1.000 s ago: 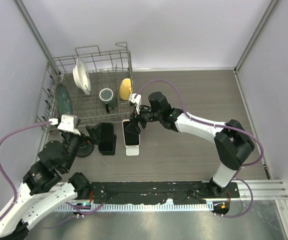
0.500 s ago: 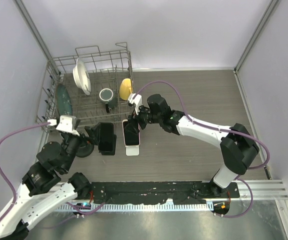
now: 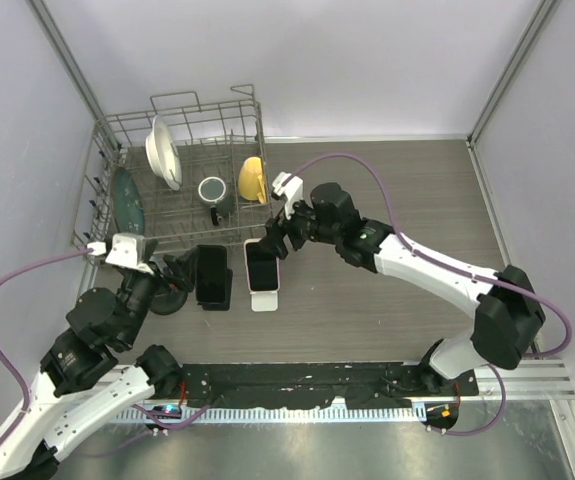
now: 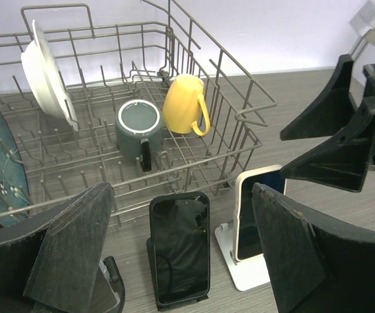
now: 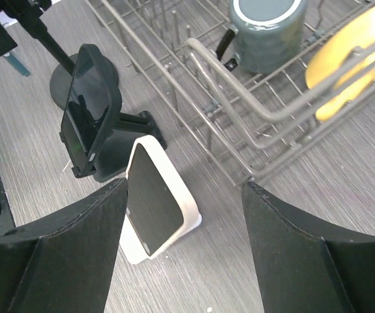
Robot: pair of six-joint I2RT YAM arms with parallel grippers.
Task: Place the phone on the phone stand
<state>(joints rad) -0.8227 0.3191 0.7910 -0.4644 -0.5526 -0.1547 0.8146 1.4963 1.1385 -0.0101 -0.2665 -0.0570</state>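
Observation:
A black phone (image 3: 212, 273) leans upright on a black stand (image 3: 215, 300). Beside it, a white-cased phone (image 3: 262, 267) leans on a white stand (image 3: 264, 299). My right gripper (image 3: 279, 235) is open and empty, just above and behind the white-cased phone, apart from it. My left gripper (image 3: 179, 270) is open and empty, just left of the black phone. The left wrist view shows the black phone (image 4: 179, 251) and the white-cased phone (image 4: 257, 210) between my fingers (image 4: 76, 251). The right wrist view shows the white-cased phone (image 5: 151, 202), its stand (image 5: 130, 251) and the black phone (image 5: 88, 107).
A wire dish rack (image 3: 229, 232) stands behind the stands, holding a white plate (image 3: 163, 152), a teal plate (image 3: 127, 198), a grey mug (image 3: 213, 190) and a yellow mug (image 3: 252, 177). A round black base (image 3: 167, 298) sits left of the black stand.
My right gripper has drawn back up and to the right, off the white-cased phone, which stays on its stand. My left arm has stayed nearly still.

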